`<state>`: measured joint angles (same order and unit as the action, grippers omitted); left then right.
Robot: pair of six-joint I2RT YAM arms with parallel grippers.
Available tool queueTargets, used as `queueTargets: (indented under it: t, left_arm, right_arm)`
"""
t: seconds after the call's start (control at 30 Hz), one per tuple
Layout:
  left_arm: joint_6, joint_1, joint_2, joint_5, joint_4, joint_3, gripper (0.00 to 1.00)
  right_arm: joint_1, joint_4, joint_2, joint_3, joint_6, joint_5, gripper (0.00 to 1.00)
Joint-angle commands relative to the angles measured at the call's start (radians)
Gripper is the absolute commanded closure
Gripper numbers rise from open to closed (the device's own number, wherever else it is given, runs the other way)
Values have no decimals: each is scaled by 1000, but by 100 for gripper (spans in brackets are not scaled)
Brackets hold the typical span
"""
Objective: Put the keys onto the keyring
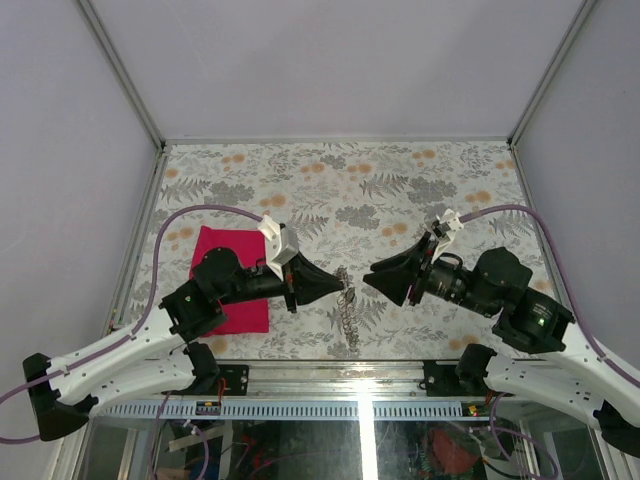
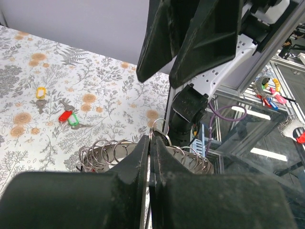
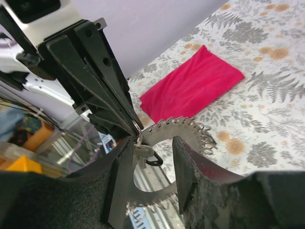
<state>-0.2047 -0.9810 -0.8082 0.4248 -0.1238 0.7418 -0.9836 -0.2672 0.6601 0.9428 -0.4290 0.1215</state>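
— What's nearest to us?
— Two grippers, nose to nose by the front edge of the table. The left gripper is clenched on one ring of the keyring — a single silver chain of many loops that runs from its tips toward that edge.
— And the other one?
— The right gripper has its fingers spread, with nothing between them. Just beside one finger hangs what may be a grey key with a small dark loop, but it's blurred and I can't swear to it.
— Further back?
— One magenta cloth lies flat on the left arm's side. Across from it, on the right arm's side of the flowered top, I count three coloured heads — a yellow key alone, then a red key and a green key side by side, all well apart from the chain.
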Motion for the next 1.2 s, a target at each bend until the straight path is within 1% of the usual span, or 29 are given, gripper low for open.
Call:
queueTargets:
  t: [0.0,0.2,0.4,0.5,0.7,0.87,0.97,1.1,1.17]
  left_arm:
    - [-19,-2,29,-45,-141,6,100]
    - [-21,-1,32,-46,-139,9,100]
    - [-19,-2,32,-47,-136,14,100]
    - [-17,-2,31,-47,-133,18,100]
    - [-13,-1,32,-49,-129,22,100]
    - [-9,-2,34,-52,-124,22,100]
    - [-8,-1,36,-55,-120,22,100]
    - [-6,-2,40,-60,-115,23,100]
    - [-5,-1,41,-60,-115,22,100]
  right_arm:
    - [-6,208,-9,-57,-187,-42,54]
    - [-4,267,11,-88,-251,21,53]
    - [-5,254,27,-88,-252,38,55]
    - [-5,221,36,-79,-250,35,58]
    - [-5,194,49,-68,-248,48,72]
    - [-5,188,56,-60,-246,66,78]
    - [-4,187,59,-58,-244,72,86]
    - [-5,190,56,-56,-240,75,99]
    - [-4,188,55,-56,-238,73,100]
